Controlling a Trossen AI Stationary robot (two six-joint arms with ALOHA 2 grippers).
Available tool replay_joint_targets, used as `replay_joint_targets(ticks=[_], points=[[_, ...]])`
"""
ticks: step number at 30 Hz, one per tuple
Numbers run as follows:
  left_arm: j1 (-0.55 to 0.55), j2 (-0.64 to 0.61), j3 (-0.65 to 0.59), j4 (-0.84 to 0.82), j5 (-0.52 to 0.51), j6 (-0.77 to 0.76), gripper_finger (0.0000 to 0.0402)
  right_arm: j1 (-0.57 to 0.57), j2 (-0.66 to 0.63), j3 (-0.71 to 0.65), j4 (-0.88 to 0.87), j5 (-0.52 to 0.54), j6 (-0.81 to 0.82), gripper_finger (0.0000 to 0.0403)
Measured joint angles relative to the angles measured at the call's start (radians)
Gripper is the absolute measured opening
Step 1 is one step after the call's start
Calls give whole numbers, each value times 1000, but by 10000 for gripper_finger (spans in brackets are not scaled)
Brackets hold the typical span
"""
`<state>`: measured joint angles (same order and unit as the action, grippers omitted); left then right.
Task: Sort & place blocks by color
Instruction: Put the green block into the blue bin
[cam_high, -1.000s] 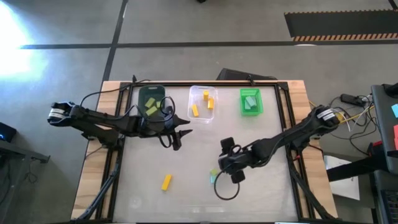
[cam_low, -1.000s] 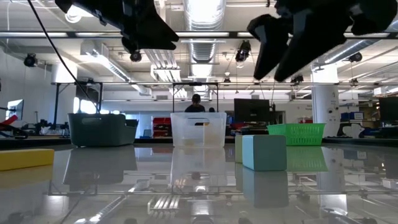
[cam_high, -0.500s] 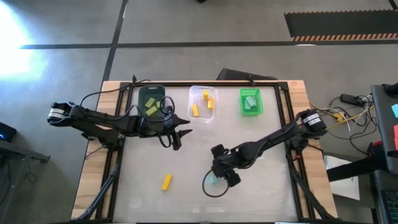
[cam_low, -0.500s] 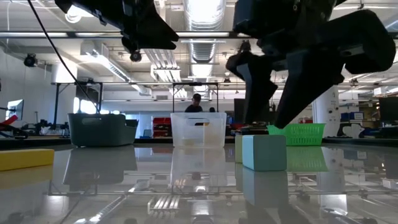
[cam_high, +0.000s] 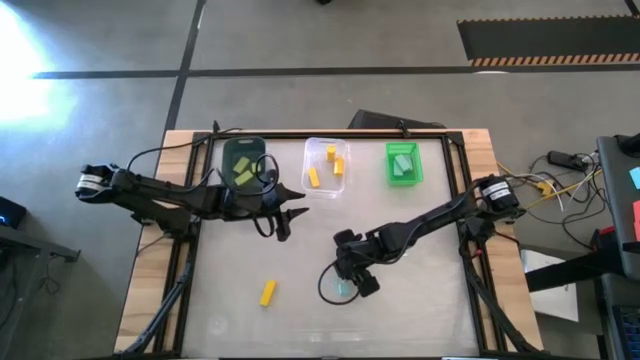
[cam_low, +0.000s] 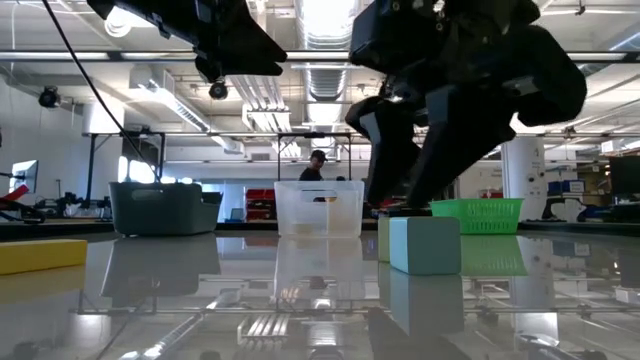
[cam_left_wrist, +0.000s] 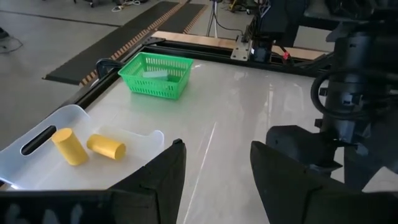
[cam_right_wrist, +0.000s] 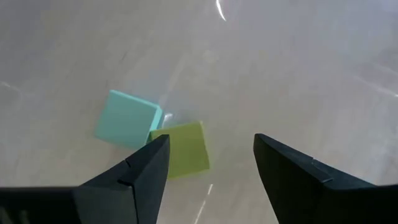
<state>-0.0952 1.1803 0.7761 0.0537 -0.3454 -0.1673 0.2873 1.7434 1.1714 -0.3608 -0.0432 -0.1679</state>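
Note:
A teal-mint cube (cam_right_wrist: 127, 119) and a yellow-green cube (cam_right_wrist: 184, 149) sit side by side on the table, touching; in the low view the teal-mint cube (cam_low: 425, 245) stands in front of the yellow-green cube (cam_low: 384, 238). My right gripper (cam_right_wrist: 211, 142) hovers open just above them, also seen from overhead (cam_high: 352, 278). A yellow bar (cam_high: 267, 292) lies flat toward the table's near left. My left gripper (cam_high: 296, 214) waits open in the air, near the clear bin.
Three bins line the far edge: a dark teal bin (cam_high: 243, 162) with yellow-green blocks, a clear bin (cam_high: 327, 167) with yellow blocks, and a green bin (cam_high: 404, 164) with teal-mint blocks. A person stands in the room far behind the table.
My right gripper has moved toward the table's left edge and down, from beside the two cubes to just over them. The blocks and my left arm have kept still.

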Motion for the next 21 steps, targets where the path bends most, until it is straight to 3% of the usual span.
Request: replay_joint_targets(ticks=[21], points=[[1, -122, 1, -3, 0, 77, 164, 16, -27, 17, -127, -18, 57, 224]])
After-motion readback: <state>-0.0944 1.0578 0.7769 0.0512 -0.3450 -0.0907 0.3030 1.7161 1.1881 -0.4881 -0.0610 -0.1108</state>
